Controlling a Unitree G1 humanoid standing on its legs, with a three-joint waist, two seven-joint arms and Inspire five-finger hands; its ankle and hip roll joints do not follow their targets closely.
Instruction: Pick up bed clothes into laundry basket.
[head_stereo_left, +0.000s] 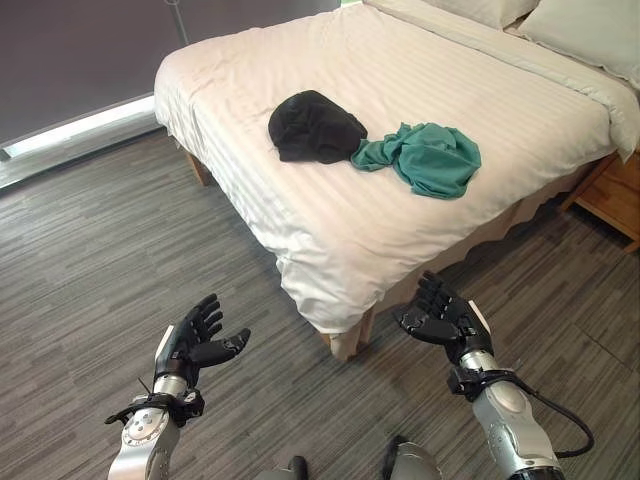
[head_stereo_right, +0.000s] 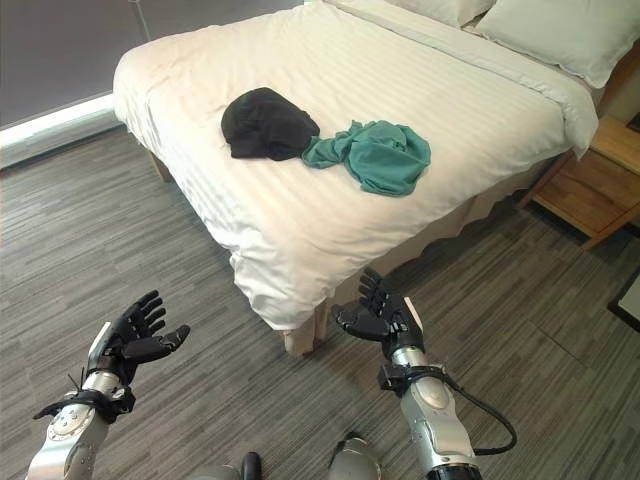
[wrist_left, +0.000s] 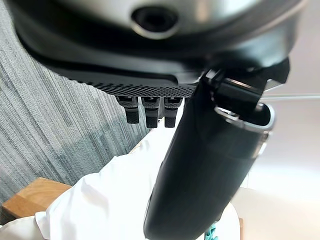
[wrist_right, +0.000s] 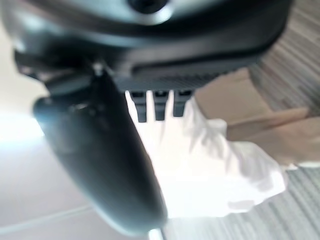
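A black garment (head_stereo_left: 316, 126) lay bunched on the white bed (head_stereo_left: 400, 215), near the middle of the mattress, and a teal garment (head_stereo_left: 428, 156) lay crumpled just beside it, the two touching at one edge. Pillows (head_stereo_left: 580, 30) rested at the bed's head, and a wooden nightstand (head_stereo_left: 615, 195) stood beside the bed on that side. Off the bed's foot corner, above the grey wood-patterned floor (head_stereo_left: 90, 260), the left hand (head_stereo_left: 197, 342) and the right hand (head_stereo_left: 440, 313) hung with fingers relaxed and spread, holding nothing.
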